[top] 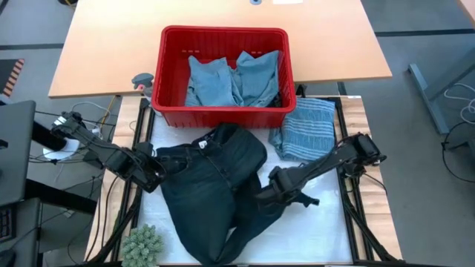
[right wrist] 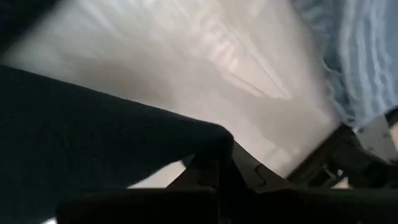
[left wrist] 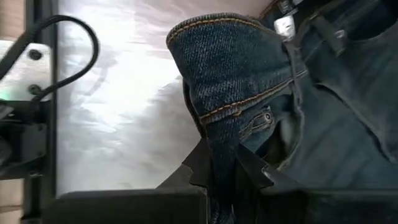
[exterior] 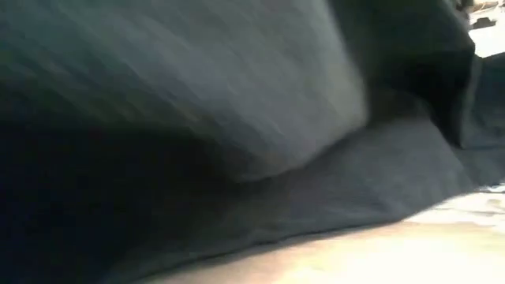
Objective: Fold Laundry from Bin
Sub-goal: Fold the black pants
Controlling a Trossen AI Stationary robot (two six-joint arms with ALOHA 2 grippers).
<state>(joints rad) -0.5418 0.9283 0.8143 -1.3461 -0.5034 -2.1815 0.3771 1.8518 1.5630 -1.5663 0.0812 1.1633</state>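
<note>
dark jeans (top: 215,189) sprawl mid-table; striped cloth (top: 306,130) lies folded near the right edge; blue garments (top: 234,78) fill the red bin (top: 223,113).

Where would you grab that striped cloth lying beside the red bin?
Probably the striped cloth's loose front edge, coming from the right arm's side. It lies folded on the table next to the bin, and that edge is clear of the jeans.

**Jeans fill the centre; bare strips at the lower corners**

Dark jeans (top: 215,189) cover the middle of the high view. The red bin (top: 223,113) blocks the upper centre, a striped cloth (top: 306,130) the right. Bare tabletop (top: 326,230) shows lower right; a green plant (top: 142,245) occupies the lower left.
</note>
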